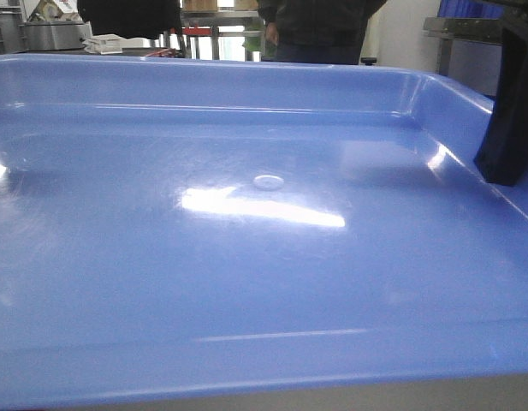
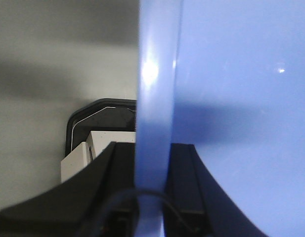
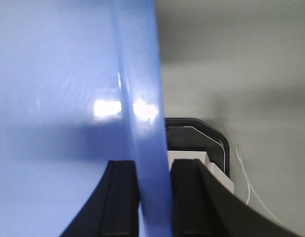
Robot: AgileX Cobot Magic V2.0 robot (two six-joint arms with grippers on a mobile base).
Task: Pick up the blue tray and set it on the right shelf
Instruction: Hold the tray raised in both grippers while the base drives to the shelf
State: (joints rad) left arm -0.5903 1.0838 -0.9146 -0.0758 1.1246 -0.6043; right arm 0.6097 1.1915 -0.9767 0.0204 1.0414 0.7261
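Observation:
The blue tray (image 1: 118, 223) fills nearly the whole front view, glossy, with a small round mark (image 1: 268, 181) at its centre. My left gripper (image 2: 152, 149) is shut on the tray's left rim (image 2: 154, 98), one black finger on each side. My right gripper (image 3: 154, 167) is likewise shut on the right rim (image 3: 140, 98). One of its fingers (image 1: 507, 120) reaches down inside the tray's right wall in the front view. The right shelf (image 1: 459, 27) shows only as a steel edge at the far back right.
A person in dark clothes (image 1: 319, 21) stands behind the tray. A table with metal containers (image 1: 54, 34) and a white pack (image 1: 105, 43) is at the back left. Below the tray lie grey floor, a black-and-white unit (image 2: 100, 131) and a thin white cable (image 3: 246, 182).

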